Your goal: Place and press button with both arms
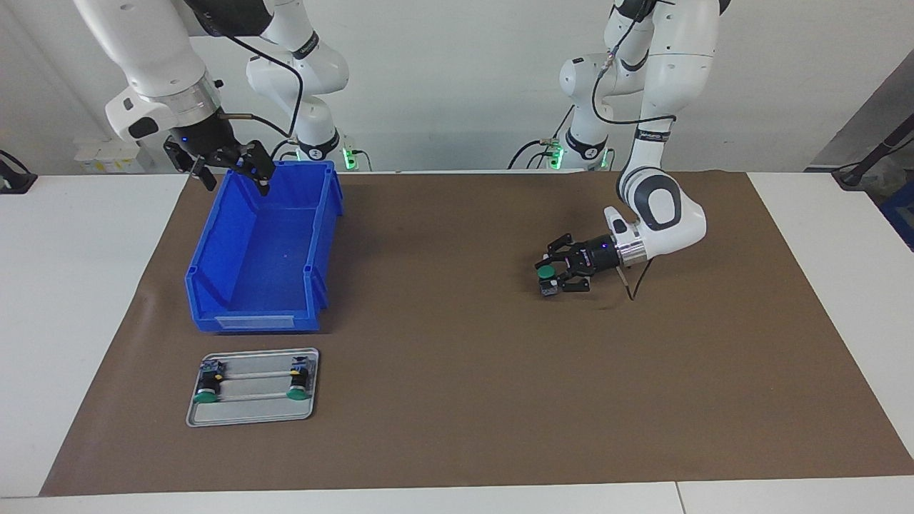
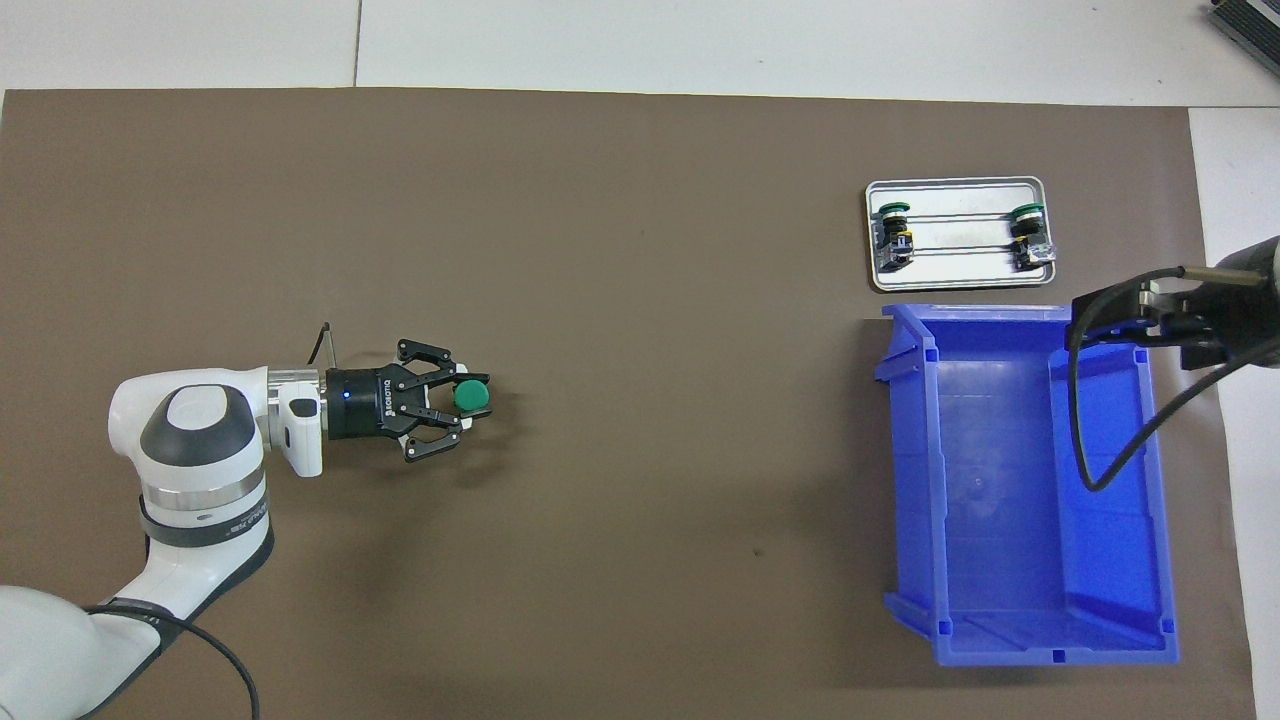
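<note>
The button (image 1: pixel 545 273) (image 2: pixel 471 397) stands upright with its green cap up and its grey block end down, held just above the brown mat. My left gripper (image 1: pixel 551 277) (image 2: pixel 462 402) lies level over the mat toward the left arm's end of the table, shut on the button's body. My right gripper (image 1: pixel 230 170) (image 2: pixel 1105 325) hangs open over the rim of the blue bin (image 1: pixel 246 300) (image 2: pixel 1040 640), at the end nearest the tray, with nothing between its fingers.
A small metal tray (image 1: pixel 251 420) (image 2: pixel 955 283) lies on the mat beside the bin, farther from the robots, and carries two more green-capped buttons (image 1: pixel 206 392) (image 1: pixel 295 388). The brown mat (image 1: pixel 457 371) covers most of the white table.
</note>
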Motion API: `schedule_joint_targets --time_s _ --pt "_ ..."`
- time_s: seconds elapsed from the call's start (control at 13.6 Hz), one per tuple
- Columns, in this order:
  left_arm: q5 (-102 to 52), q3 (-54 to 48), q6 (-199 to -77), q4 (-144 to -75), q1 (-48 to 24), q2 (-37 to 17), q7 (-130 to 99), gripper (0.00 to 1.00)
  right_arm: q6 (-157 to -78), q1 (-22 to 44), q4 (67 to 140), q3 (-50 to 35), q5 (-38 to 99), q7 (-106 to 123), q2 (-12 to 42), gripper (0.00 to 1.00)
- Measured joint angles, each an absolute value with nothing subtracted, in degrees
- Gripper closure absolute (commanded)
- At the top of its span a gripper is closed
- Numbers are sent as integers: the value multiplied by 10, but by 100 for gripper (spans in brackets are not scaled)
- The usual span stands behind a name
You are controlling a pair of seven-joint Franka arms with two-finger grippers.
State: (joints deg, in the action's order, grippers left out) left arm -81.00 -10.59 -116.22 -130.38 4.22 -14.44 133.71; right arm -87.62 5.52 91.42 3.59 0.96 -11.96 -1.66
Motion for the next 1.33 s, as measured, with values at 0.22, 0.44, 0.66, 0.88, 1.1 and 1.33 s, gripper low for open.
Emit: schedule_joint_targets --time_s 0.22,0.44,0.66,0.88,1.1,1.33 --pt "-807 -105 -1163 -1305 47 -143 1337 66 -876 55 914 36 10 -120 -17 0" --pt "-805 -105 -1180 -1305 51 -143 1338 58 -876 55 914 36 10 -120 -17 0" --pt "-804 -104 -1193 -1305 51 -145 1340 57 -876 55 914 36 10 -120 -17 0" --pt "-804 -104 -1193 -1305 51 -145 1340 54 -876 55 914 36 10 -120 -17 0" --pt "-804 -104 -1194 -1305 51 -145 1340 44 -876 55 914 36 10 -120 -17 0" --pt "-803 -104 -1195 -1305 51 -145 1340 32 -876 55 914 36 10 -120 -17 0"
